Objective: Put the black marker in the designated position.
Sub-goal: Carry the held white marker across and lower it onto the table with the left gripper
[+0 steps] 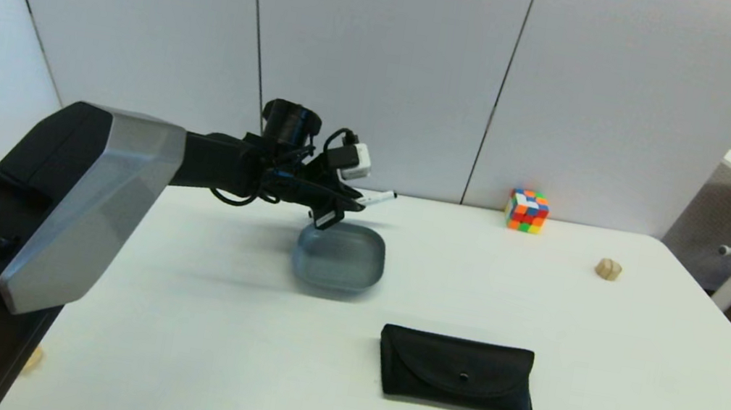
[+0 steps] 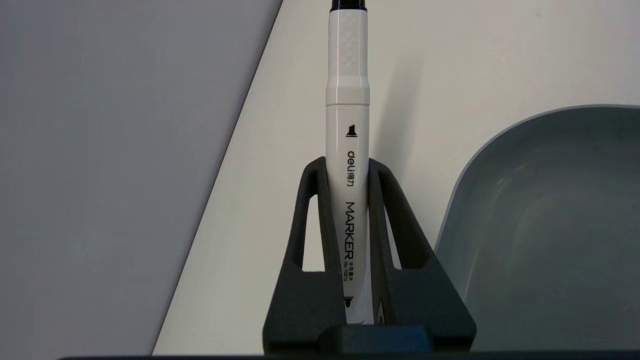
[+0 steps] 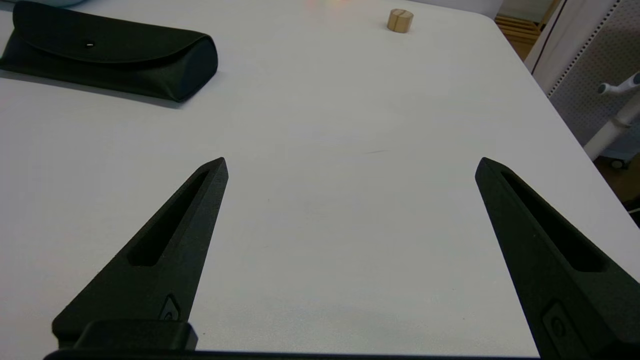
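On the white table (image 1: pixel 600 389), a grey plate (image 1: pixel 342 260) sits left of centre, with a black pouch (image 1: pixel 457 370) at its 4 o'clock. The left gripper (image 2: pixel 348 167), above the plate's far rim, pinches the black marker (image 2: pixel 348 150), lifted off the table. The right gripper (image 3: pixel 350 167), fingers spread wide, hovers over bare table.

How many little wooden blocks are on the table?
2. One wooden block sits on the table's far right, right of the cube. A second block peeks out at the near left edge, mostly hidden behind the left arm. More could be hidden there.
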Robot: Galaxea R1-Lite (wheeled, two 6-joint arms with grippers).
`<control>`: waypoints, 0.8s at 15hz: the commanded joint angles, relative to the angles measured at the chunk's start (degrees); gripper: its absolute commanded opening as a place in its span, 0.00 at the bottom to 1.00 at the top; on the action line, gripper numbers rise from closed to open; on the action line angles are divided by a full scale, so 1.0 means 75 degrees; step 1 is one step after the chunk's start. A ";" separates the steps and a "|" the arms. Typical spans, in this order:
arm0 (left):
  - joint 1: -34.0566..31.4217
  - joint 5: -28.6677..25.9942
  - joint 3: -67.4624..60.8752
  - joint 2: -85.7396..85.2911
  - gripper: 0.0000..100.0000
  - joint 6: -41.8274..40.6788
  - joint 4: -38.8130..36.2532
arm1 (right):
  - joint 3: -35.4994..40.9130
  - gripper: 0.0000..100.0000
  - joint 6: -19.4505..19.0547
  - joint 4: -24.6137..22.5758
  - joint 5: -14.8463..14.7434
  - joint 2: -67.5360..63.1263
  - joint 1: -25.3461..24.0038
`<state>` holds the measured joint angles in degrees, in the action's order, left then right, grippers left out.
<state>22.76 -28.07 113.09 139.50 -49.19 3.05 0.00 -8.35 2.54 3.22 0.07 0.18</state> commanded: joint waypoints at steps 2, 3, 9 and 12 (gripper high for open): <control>-0.0058 -0.0018 0.0003 -0.0002 0.00 -0.0109 0.0004 | 0.0000 1.00 -0.0012 0.0002 0.0004 -0.0010 -0.0001; -0.0058 -0.0018 0.0003 0.0010 0.00 -0.0121 0.0004 | 0.0000 1.00 -0.0012 0.0002 0.0004 -0.0010 -0.0001; -0.0058 -0.0007 0.0085 -0.0002 0.00 -0.0121 -0.0172 | 0.0000 1.00 -0.0012 0.0002 0.0004 -0.0010 -0.0001; -0.0058 -0.0018 0.0085 -0.0002 1.00 -0.0121 -0.0172 | 0.0000 1.00 -0.0012 0.0002 0.0004 -0.0010 -0.0001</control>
<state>22.30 -28.03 113.75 139.58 -49.84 1.76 0.00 -8.37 2.56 3.19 0.07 0.18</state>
